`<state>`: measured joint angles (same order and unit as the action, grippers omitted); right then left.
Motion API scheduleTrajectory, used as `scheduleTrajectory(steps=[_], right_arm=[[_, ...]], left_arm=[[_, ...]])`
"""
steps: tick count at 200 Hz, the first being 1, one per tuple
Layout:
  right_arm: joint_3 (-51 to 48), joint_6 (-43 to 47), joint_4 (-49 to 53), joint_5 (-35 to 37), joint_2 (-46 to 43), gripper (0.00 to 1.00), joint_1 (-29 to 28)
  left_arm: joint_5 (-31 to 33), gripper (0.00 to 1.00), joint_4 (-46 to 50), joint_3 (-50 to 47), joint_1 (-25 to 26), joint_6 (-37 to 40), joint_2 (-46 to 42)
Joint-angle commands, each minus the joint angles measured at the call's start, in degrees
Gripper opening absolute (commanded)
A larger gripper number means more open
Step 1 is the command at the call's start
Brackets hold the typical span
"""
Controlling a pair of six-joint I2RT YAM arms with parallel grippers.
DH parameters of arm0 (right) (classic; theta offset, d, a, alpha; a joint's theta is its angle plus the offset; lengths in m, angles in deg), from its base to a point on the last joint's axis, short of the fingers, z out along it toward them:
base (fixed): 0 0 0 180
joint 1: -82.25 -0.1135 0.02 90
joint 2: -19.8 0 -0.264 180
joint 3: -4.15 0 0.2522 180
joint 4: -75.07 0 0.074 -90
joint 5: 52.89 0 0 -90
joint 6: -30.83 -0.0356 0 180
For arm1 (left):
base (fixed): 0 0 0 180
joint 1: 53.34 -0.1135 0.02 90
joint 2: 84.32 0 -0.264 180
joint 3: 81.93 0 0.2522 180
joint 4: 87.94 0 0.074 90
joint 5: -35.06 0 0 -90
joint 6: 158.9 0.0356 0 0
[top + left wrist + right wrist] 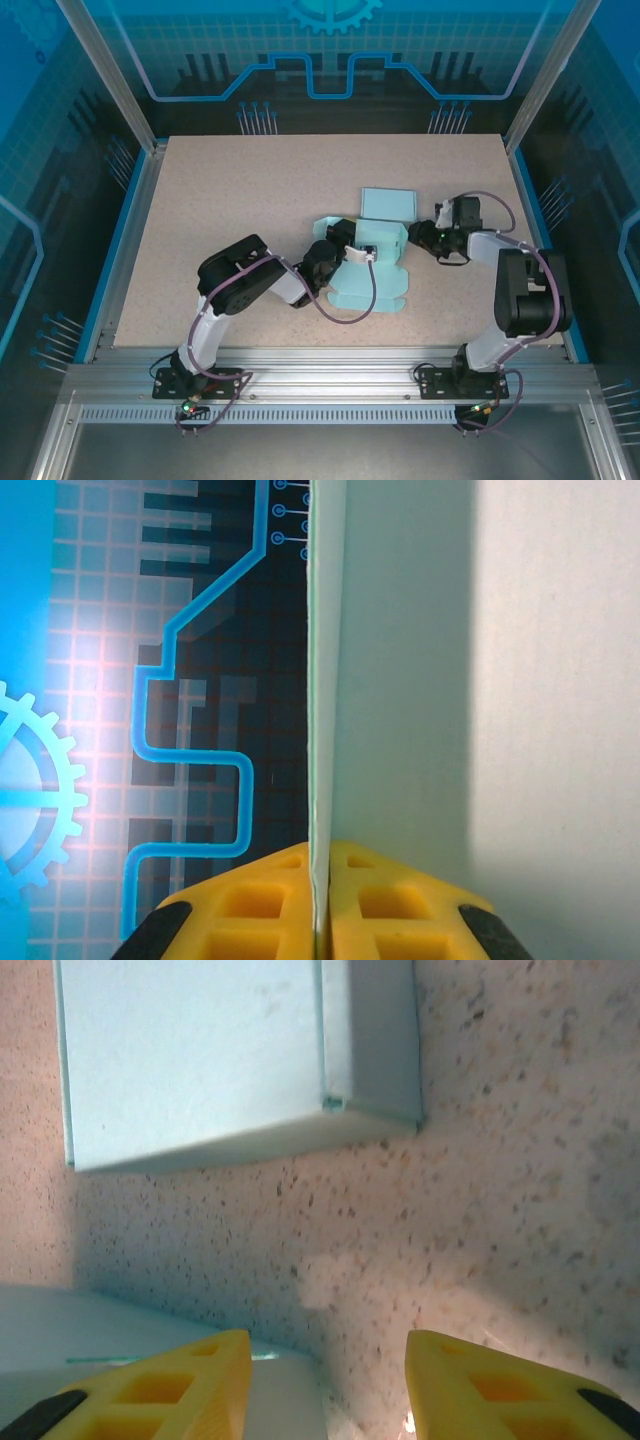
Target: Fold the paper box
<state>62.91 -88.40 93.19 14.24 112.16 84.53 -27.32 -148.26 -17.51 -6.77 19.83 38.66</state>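
Fingers (260,905) of the left gripper (320,910) are pressed together on a thin wall of the box (385,238), which is seen edge-on between them in the left wrist view. The right gripper (325,1380) is spread, with bare table (500,1160) between its fingers (170,1390) and nothing held. The box lies at the middle of the table, partly raised. A separate closed box lies on the side away from the arms, and a flat panel (390,292) lies toward them.

The step in hand is judged to be the raising of a side wall. It is done well if the pinched wall is turned about its crease rather than pulled, so that the base is not dragged across the table. The pinch is best placed near the wall's top edge, and the wall brought fully upright before release. The right gripper would be of most use pressed against the box's right side as a stop, or closed on a neighbouring flap so that tabs can be tucked. If the paper is twisted, it may be creased off its fold line.

The left arm is stretched forward and to the right, its wrist laid low over the box's left side. The right arm is bent back on itself, elbow raised, with its gripper low, just beside the box's right wall and pointed left.
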Motion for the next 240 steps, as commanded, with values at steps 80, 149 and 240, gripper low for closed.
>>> scheduleTrajectory(steps=[80, 149, 240], right_arm=[[-10.0, -2.5, -1.3, 7.7, -14.2, 0.49, -7.9], [-10.0, -0.4, -5.3, 14.0, -12.9, 0.54, -13.0], [-8.5, 1.8, -14.1, 30.2, -5.7, 0.49, -19.7]], left_arm=[[-0.7, 0.11, -0.7, 0.5, 0.3, 2.1, 2.7], [-1.8, 0.11, -1.5, 0.1, 0.5, 1.9, 2.7], [-4.1, 0.11, -1.9, -1.1, 1.0, 1.2, 2.0]])
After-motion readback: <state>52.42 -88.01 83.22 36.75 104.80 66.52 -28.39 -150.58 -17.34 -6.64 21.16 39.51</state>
